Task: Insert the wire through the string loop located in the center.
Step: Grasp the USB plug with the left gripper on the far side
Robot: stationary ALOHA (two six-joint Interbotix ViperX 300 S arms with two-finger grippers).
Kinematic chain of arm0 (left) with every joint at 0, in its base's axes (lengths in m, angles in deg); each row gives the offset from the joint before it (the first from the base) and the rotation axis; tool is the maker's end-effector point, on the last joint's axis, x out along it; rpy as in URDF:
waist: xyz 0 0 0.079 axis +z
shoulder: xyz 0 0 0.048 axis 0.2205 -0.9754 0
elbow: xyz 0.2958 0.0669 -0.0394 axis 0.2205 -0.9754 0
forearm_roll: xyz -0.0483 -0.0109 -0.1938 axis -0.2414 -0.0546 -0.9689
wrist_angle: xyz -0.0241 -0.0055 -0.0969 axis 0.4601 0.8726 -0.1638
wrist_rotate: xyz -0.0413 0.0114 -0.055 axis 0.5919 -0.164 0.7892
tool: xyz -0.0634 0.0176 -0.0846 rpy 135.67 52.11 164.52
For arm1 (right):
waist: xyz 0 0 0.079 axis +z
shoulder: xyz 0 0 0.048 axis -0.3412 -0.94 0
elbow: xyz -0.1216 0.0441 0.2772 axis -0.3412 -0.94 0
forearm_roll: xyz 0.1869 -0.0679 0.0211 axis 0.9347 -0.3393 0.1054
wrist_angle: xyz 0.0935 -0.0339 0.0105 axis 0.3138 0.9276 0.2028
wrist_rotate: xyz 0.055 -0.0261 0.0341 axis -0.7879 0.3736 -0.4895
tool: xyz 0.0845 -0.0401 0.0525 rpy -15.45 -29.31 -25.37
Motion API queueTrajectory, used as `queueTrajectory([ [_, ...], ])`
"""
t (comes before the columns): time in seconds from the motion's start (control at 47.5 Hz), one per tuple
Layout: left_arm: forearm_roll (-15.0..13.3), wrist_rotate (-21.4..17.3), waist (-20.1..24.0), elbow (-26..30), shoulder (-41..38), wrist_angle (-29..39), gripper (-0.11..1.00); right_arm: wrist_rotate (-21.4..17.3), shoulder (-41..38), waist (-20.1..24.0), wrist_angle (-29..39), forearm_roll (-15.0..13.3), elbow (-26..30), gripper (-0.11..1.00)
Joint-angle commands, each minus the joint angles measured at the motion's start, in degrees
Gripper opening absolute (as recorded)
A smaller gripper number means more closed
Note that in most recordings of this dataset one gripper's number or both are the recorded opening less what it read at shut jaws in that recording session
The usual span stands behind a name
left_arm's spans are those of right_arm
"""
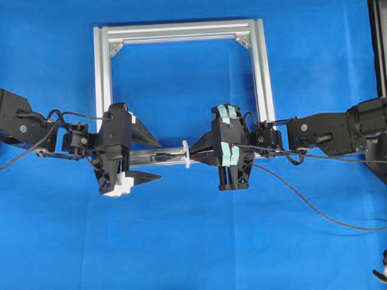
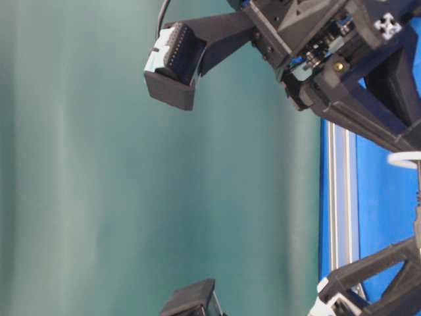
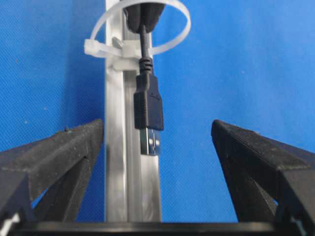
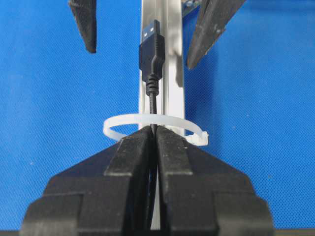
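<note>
The wire's black plug (image 3: 148, 108) with its silvery tip hangs over the frame's front bar (image 3: 115, 172). Its thin cable runs back through the white string loop (image 3: 138, 29). My right gripper (image 4: 153, 132) is shut on the cable just behind the loop (image 4: 152, 120); the plug (image 4: 151, 49) sticks out beyond it. My left gripper (image 3: 157, 132) is open, its fingers (image 3: 64, 152) wide on either side of the plug, not touching it. In the overhead view the loop (image 1: 186, 154) stands between the left gripper (image 1: 159, 161) and the right gripper (image 1: 195, 154).
The square silver aluminium frame (image 1: 181, 30) lies on the blue cloth, with both arms over its front bar. A black cable (image 1: 314, 208) trails across the cloth toward the right edge. A dark object (image 1: 381, 272) sits at the bottom right corner.
</note>
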Motion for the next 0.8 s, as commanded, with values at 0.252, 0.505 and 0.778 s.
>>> queueTrajectory([
  [0.252, 0.18, -0.09, 0.09, 1.14, 0.44, -0.18, 0.93, 0.0, 0.88, 0.09, -0.18, -0.09, 0.88, -0.02],
  [0.505, 0.18, -0.09, 0.09, 1.23, 0.35, -0.26, 0.93, 0.0, 0.88, 0.09, -0.18, 0.0, 0.79, -0.02],
  [0.778, 0.18, 0.09, 0.09, 1.58, 0.35, -0.97, 0.93, 0.0, 0.88, 0.09, -0.18, -0.09, 0.79, -0.02],
])
